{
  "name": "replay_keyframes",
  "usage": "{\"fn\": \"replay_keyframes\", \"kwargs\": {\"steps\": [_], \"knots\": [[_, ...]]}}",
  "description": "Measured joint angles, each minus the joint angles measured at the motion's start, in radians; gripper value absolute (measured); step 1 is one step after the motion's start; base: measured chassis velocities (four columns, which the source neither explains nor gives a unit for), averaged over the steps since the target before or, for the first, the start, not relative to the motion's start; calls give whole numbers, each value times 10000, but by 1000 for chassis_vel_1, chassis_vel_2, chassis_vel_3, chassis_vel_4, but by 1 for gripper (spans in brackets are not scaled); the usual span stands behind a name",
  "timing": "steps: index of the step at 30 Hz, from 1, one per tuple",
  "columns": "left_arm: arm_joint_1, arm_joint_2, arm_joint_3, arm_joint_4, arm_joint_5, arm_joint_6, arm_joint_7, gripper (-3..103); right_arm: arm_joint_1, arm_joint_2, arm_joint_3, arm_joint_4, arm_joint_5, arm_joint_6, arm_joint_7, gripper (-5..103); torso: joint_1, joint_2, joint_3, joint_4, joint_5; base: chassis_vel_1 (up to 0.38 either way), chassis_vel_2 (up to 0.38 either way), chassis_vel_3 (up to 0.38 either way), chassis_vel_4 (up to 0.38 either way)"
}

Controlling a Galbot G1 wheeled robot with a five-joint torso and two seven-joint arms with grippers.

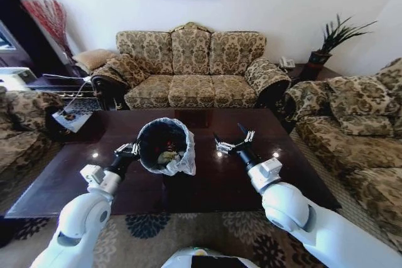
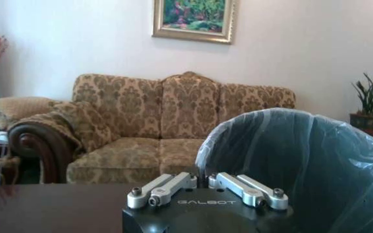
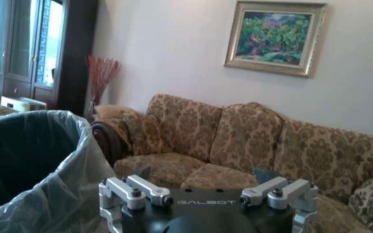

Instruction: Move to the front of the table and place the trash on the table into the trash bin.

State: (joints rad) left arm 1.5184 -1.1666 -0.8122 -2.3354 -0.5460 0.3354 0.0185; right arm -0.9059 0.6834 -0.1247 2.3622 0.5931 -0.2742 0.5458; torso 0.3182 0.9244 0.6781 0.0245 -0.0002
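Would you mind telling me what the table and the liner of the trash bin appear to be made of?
The table looks like dark reddish-brown wood with a glossy lacquer or polish: bright light spots reflect off its top. The liner of the trash bin seems to be thin translucent whitish plastic film: it wrinkles, folds over the rim, and the dark interior shows through it in the left wrist view.

white rounded arm shells, black wrists. left gripper [image 1: 130, 149] and right gripper [image 1: 233, 141]: black body, "galbot" lettering, silver linkage bars, dark screws at the pivots.
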Motion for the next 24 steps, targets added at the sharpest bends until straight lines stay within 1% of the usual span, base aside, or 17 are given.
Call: {"fn": "replay_keyframes", "kwargs": {"steps": [1,4,8,9,11,14,16,24], "knots": [[-14,9,-1,0,-5,1,-7,3,79,-5,-29,-35,2,-21,-20,100,1,-1,1,1,-2,350,100,-356,-40],[-28,17,-4,0,-15,3,-14,3,311,-14,-173,-93,30,-43,-28,100,-7,1,-2,-9,0,333,30,-354,-35],[-22,7,-13,-1,-34,2,-7,3,569,-9,-348,-153,112,-49,-20,100,-7,1,-1,-10,0,346,-60,-370,58],[-15,0,-20,-7,-34,3,-5,3,635,-9,-405,-175,133,-49,-17,100,-6,0,-1,-13,4,426,-78,-402,80],[-8,-10,-43,-29,-33,3,-12,3,705,-8,-472,-191,146,-49,-13,100,-5,0,-1,-10,10,426,-101,-427,80],[35,-36,-66,-94,-34,5,-13,3,802,-8,-571,-191,158,-48,-10,100,-4,1,-1,-9,-1,438,-96,-428,89],[71,-61,-93,-147,-37,6,-9,3,848,1,-644,-181,162,-46,-9,100,-5,0,-1,-6,0,519,-102,-515,91],[246,-76,-226,-328,-46,26,-58,3,960,107,-854,-212,135,11,-30,100,-10,2,-4,-6,1,570,-117,-567,125]]}}
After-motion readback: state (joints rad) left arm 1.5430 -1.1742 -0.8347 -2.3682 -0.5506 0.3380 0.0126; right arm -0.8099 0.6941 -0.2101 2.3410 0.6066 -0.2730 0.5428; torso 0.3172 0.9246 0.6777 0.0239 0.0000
